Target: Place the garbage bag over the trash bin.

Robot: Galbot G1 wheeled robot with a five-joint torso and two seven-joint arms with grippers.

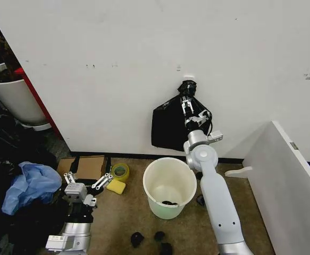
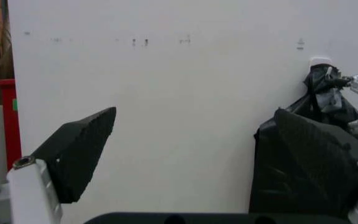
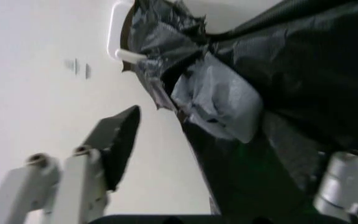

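reaching for the bag on the wall hook

the right gripper (image 1: 186, 109) is up at the wall, at the gathered neck of the garbage bag (image 1: 169, 127), which hangs from a small white hook (image 3: 118, 29) and drapes flat against the white wall (image 1: 144, 53). in the right wrist view the jaws stand apart, one dark pad (image 3: 120, 142) clear on the wall side and the crumpled black plastic lying between it and the other finger, so nothing is pinched yet as far as i can see. the trash bin (image 1: 169, 187) stands on the floor right below, just beside the right arm's elbow, open and unlined, with something small and dark at its bottom.

to do this well, i'd say the grip should close on the bunched neck just under the hook, not on the loose sheet lower down, since the thin film looks likely to slip or tear. lifting up and off the hook before pulling away from the wall seems the safe order.

the left gripper (image 1: 87, 182) waits low by the cardboard box (image 1: 84, 167) and yellow tape roll (image 1: 120, 171), fingers spread wide, well apart from the bag
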